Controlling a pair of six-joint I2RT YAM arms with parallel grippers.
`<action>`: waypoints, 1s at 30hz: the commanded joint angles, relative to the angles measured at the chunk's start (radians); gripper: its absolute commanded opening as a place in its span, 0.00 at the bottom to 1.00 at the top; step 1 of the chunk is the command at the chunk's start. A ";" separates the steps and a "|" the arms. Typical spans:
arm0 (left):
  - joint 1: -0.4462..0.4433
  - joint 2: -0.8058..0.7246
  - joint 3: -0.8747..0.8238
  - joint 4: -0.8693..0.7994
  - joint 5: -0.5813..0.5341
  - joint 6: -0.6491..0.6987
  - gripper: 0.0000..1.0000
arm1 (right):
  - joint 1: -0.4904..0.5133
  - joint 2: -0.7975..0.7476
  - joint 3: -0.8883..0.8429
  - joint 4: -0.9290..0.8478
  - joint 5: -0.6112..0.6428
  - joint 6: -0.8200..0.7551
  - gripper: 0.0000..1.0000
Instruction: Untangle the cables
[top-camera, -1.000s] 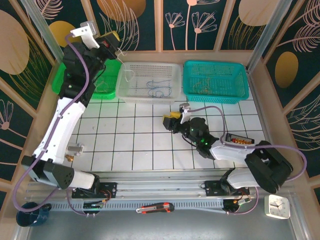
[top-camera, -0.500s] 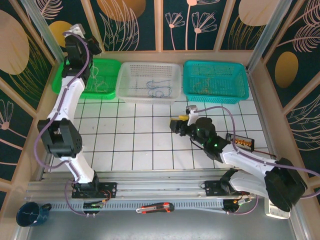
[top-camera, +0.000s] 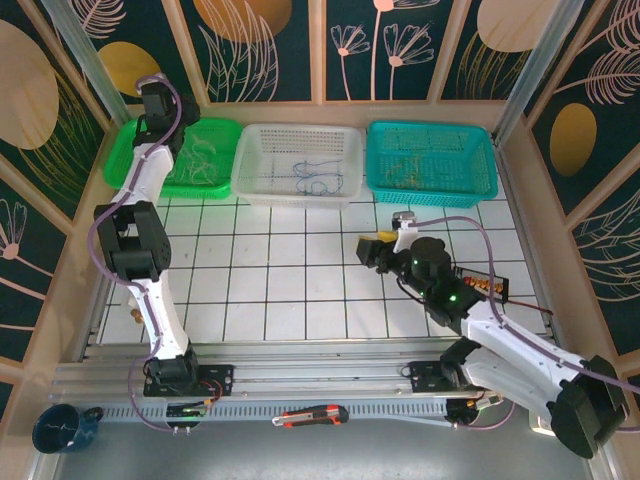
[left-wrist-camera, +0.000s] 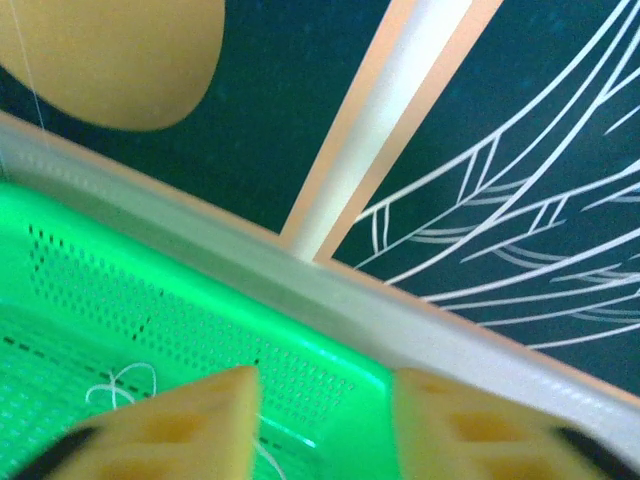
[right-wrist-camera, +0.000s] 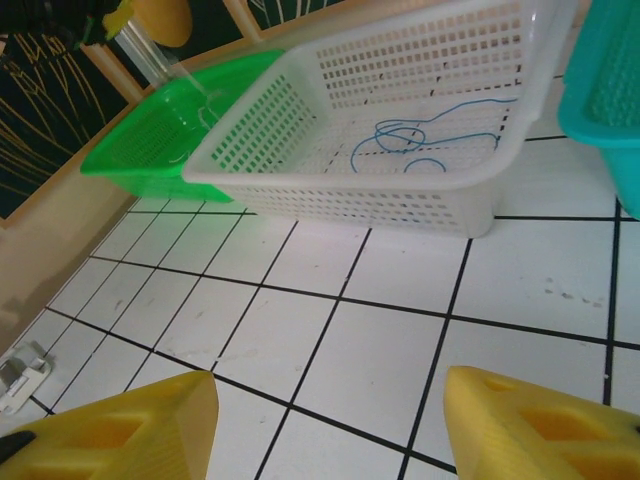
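Sorting by colour, apparently: white cable (left-wrist-camera: 125, 385) lies beyond the parted left fingers (left-wrist-camera: 190, 430), blue cables (right-wrist-camera: 400, 128) beyond the parted right fingers (right-wrist-camera: 530, 420).

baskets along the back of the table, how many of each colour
green basket: 1
white basket: 1
teal basket: 1
total: 3
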 joint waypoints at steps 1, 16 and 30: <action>0.000 -0.049 0.031 -0.016 0.007 0.006 0.99 | -0.016 -0.050 0.012 -0.072 0.041 -0.009 0.63; -0.014 -0.578 -0.474 0.155 0.233 -0.058 0.99 | -0.096 -0.089 0.057 -0.211 0.169 -0.013 0.99; -0.052 -1.161 -1.439 0.765 -0.034 0.158 0.99 | -0.350 0.043 -0.050 0.056 0.478 -0.027 0.99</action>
